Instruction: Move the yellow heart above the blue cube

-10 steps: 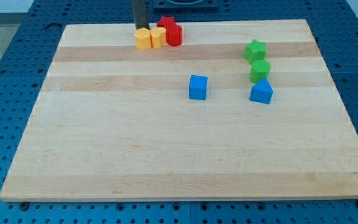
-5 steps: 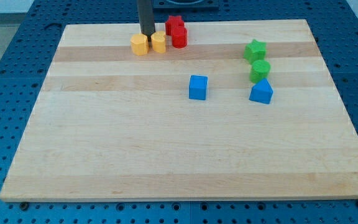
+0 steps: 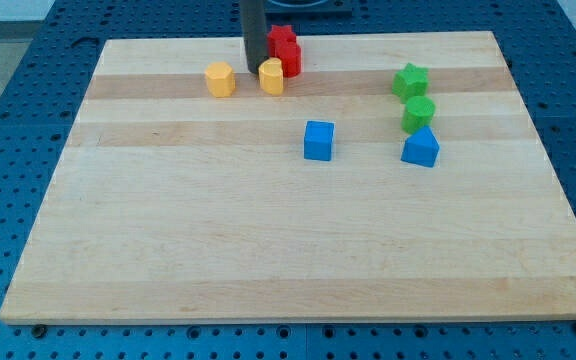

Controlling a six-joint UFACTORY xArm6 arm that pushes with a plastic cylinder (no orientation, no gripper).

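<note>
The blue cube [image 3: 318, 140] sits mid-board. Beyond it, toward the view's top left, the yellow heart [image 3: 272, 76] touches my tip [image 3: 254, 69] on its right. No jaws here. It's close, but more rightward pushing remains.

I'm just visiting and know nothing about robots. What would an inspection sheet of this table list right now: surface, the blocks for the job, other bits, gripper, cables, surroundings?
Surface: pale wooden board, flat, nothing spilled.
Job's things: yellow heart near the view's top, up and left of the blue cube; the two are apart.
Clutter: yellow block left of the heart; two red blocks at the top edge; green star, green block and second blue block in a column at the view's right.
Gripper: none; my tip sits just left of the heart, between the two yellow pieces.
Cables: nothing seen.
Surroundings: blue perforated table around the board.
</note>
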